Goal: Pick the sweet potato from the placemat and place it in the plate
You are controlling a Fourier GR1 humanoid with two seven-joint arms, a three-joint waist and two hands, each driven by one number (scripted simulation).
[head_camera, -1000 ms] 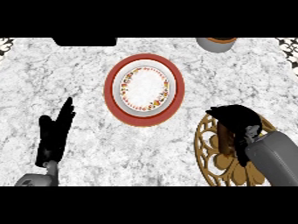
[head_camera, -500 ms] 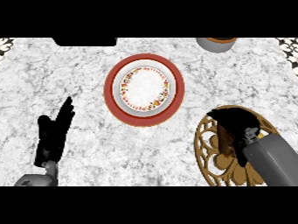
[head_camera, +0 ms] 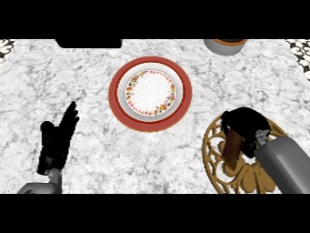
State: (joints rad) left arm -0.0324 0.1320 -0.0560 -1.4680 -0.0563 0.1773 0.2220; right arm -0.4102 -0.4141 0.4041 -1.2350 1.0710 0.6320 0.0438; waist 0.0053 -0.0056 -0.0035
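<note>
A brown sweet potato [head_camera: 233,145] lies on the gold openwork placemat [head_camera: 219,154] at the lower right. My right hand [head_camera: 247,127] is over it with its fingers curled round the potato's upper part, hiding that end. The red-rimmed plate [head_camera: 150,93] with a white centre sits in the middle of the counter, up and left of the placemat. My left hand [head_camera: 57,141] rests open at the lower left, fingers pointing up, well away from both.
A grey bowl [head_camera: 224,45] sits at the counter's far edge, upper right. A dark object [head_camera: 89,43] lies at the far edge, upper left. Patterned tiles border the marble counter on both sides.
My right hand has stayed nearly in place over the placemat and curled round the sweet potato, which now shows below it. The left hand has not moved.
</note>
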